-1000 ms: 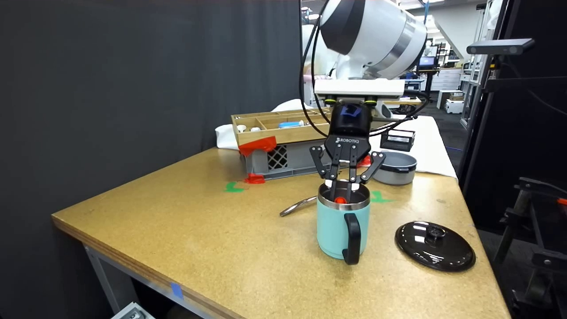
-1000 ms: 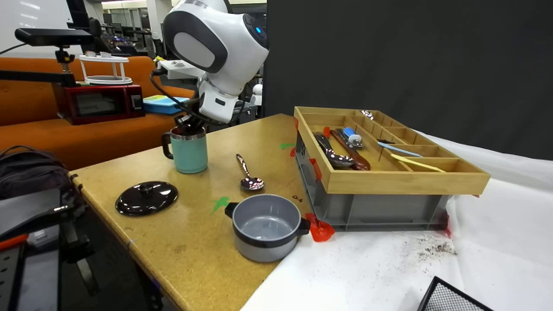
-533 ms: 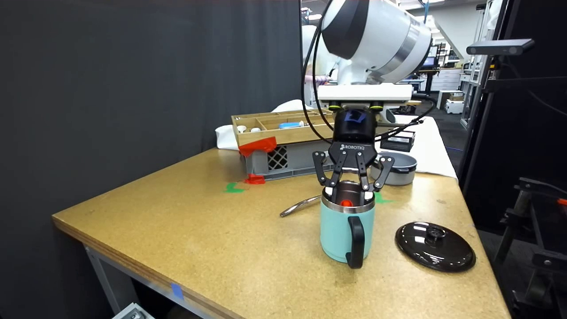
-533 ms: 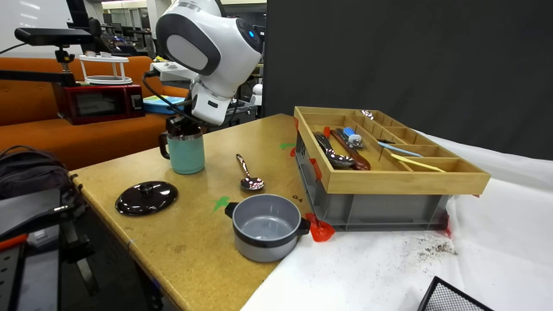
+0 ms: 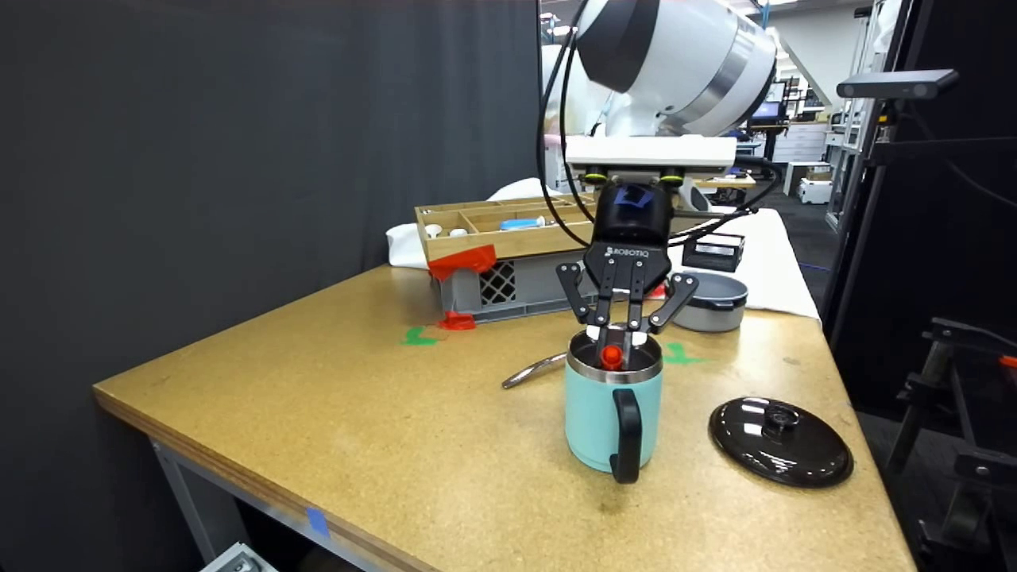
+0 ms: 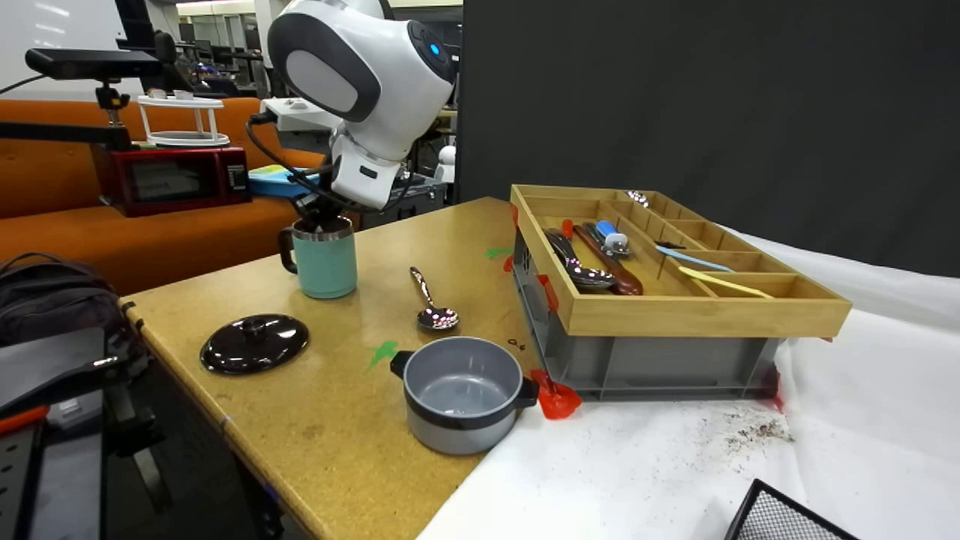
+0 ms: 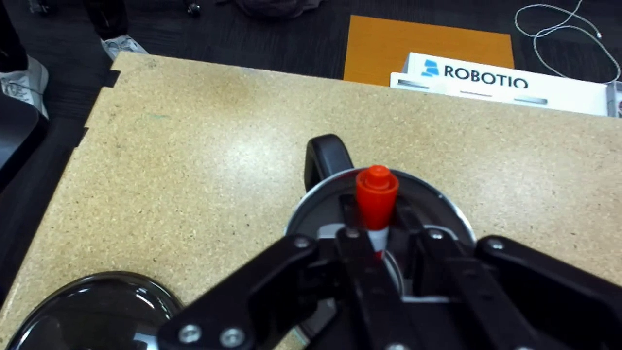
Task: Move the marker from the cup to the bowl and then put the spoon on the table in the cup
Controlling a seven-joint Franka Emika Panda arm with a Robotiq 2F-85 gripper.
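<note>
The teal cup (image 5: pixel 608 433) stands upright on the table (image 5: pixel 357 421); it also shows in an exterior view (image 6: pixel 328 266). My gripper (image 5: pixel 614 349) points down with its fingertips inside the cup. In the wrist view its fingers (image 7: pixel 378 209) lie against both sides of the red marker (image 7: pixel 376 201), whose red end (image 5: pixel 611 357) stands up near the rim. The marker's lower part is hidden. The grey bowl (image 6: pixel 454 439) is empty, beside the crate. The silver spoon (image 6: pixel 438 319) lies on the table between cup and bowl; its handle (image 5: pixel 528 373) shows behind the cup.
A black round lid (image 5: pixel 781 441) lies beside the cup near the table edge. A wooden cutlery tray (image 6: pixel 705 319) sits on a grey crate (image 6: pixel 667 367). A black mesh box (image 6: pixel 787 517) stands on the white cloth (image 6: pixel 637 465).
Half a second ago the fingers were spread wider around the marker; now they are closed on it. The gripper, marker end and cup have shifted slightly; the marker shows more above the rim.
</note>
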